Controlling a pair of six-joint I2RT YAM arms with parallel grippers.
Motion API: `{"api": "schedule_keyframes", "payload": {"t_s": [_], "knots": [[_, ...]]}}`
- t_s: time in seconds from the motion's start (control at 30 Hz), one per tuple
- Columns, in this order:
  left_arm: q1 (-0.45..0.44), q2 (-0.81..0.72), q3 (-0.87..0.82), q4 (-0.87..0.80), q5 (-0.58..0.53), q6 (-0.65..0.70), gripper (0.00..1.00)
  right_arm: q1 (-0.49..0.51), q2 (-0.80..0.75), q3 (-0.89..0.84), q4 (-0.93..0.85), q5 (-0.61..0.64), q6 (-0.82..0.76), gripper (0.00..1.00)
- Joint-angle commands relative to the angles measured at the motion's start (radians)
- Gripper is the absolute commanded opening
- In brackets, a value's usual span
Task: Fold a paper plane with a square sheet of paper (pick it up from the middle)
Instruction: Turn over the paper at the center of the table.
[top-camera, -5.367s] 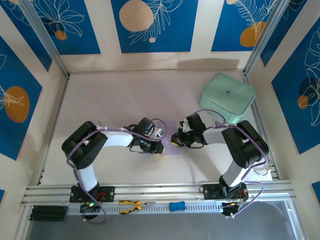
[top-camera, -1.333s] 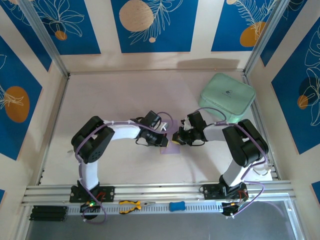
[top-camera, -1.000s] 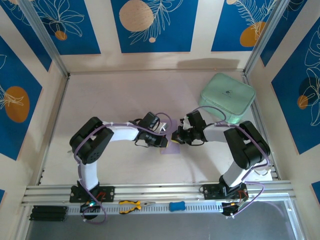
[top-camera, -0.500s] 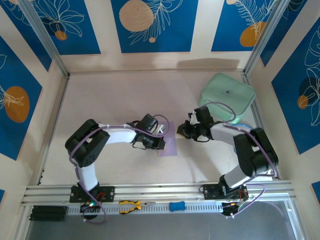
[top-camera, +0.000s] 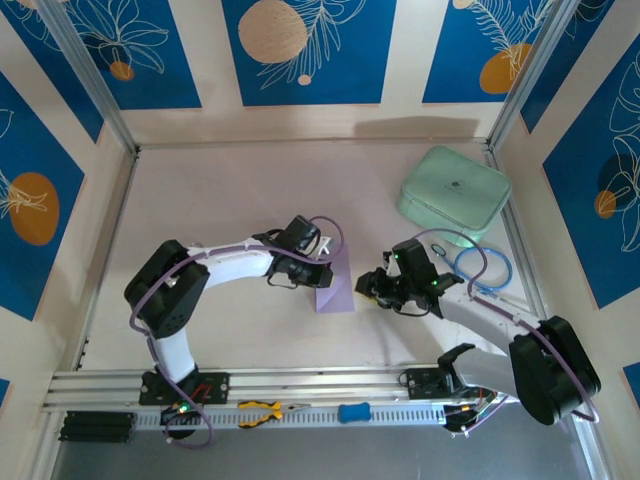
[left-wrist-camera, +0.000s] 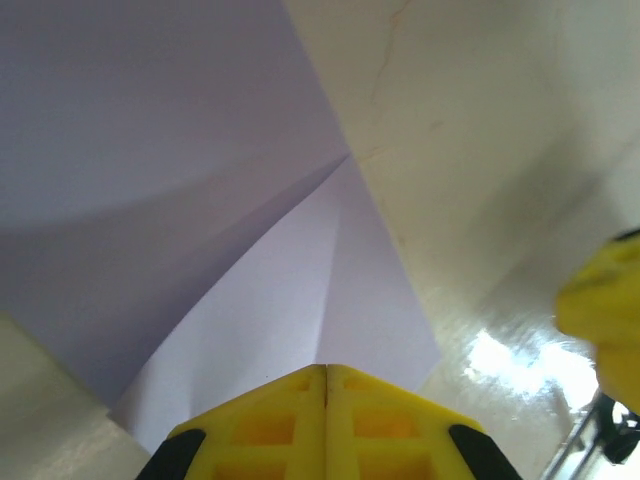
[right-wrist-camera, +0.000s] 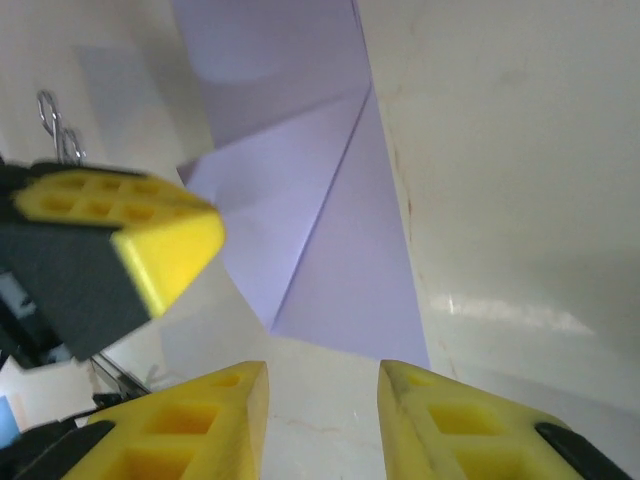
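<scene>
Though part-hidden under clenched left pincer (left-wrist-camera: 326, 378), folded paper (left-wrist-camera: 230, 210); right pincer (right-wrist-camera: 322, 385) released.

lavender square sheet of paper (top-camera: 334, 283), partly folded, creased, held by left gripper

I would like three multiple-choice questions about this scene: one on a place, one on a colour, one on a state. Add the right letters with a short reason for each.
1. Where on the table is the mint-green case?
A. near left
B. far right
C. centre

2. What colour is the folded sheet of paper?
A. pale lavender
B. yellow
C. white

3. How are the fingers of the right tool?
A. shut together
B. open
C. shut on the sheet

Answers:
1 B, the top view shows it by the far right corner.
2 A, both wrist views show lavender.
3 B, bare table shows between the yellow fingers.
</scene>
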Motion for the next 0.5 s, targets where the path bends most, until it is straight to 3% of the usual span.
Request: {"api": "schedule_keyframes", "payload": {"t_s": [0.0,0.2,0.47], "knots": [[0.002,0.025,0.009,-0.058,-0.043,0.041,0.04,0.044,-0.029,-0.031,-0.012,0.016,0.078,0.37],[0.003,0.021,-0.029,-0.053,-0.099,0.060,0.02,0.096,0.030,-0.003,0.014,0.000,0.083,0.37],[0.001,0.046,-0.087,0.012,-0.070,0.028,0.00,0.149,0.162,0.080,-0.021,0.070,0.090,0.34]]}}
